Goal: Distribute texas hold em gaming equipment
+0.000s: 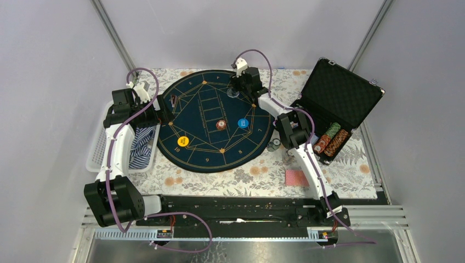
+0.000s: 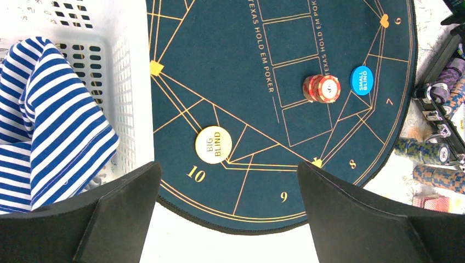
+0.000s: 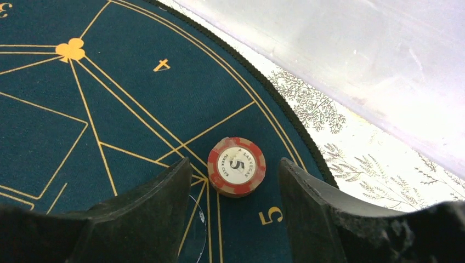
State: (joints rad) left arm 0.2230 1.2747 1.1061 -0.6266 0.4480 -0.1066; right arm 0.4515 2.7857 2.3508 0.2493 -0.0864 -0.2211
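A short stack of red striped chips [image 3: 237, 166], its top marked 5, lies on the dark-blue mat [image 3: 109, 109] by the gold number 5. My right gripper [image 3: 234, 161] stands open around it, with a gap on each side. In the top view that gripper [image 1: 233, 92] is at the mat's far edge. Another red chip stack [image 1: 221, 125], a blue button [image 1: 243, 123] and a yellow button [image 1: 183, 141] lie on the mat. Red-backed cards [image 1: 296, 177] rest near the right arm. My left gripper [image 2: 228, 164] hangs wide open and empty over the mat's left rim.
An open black case [image 1: 334, 98] at the right holds rows of chips [image 1: 329, 139]. Loose chips [image 1: 274, 145] lie beside the mat. A white basket [image 1: 98, 148] with a blue-striped cloth [image 1: 142, 148] stands at the left. A floral cloth [image 1: 247, 175] covers the table.
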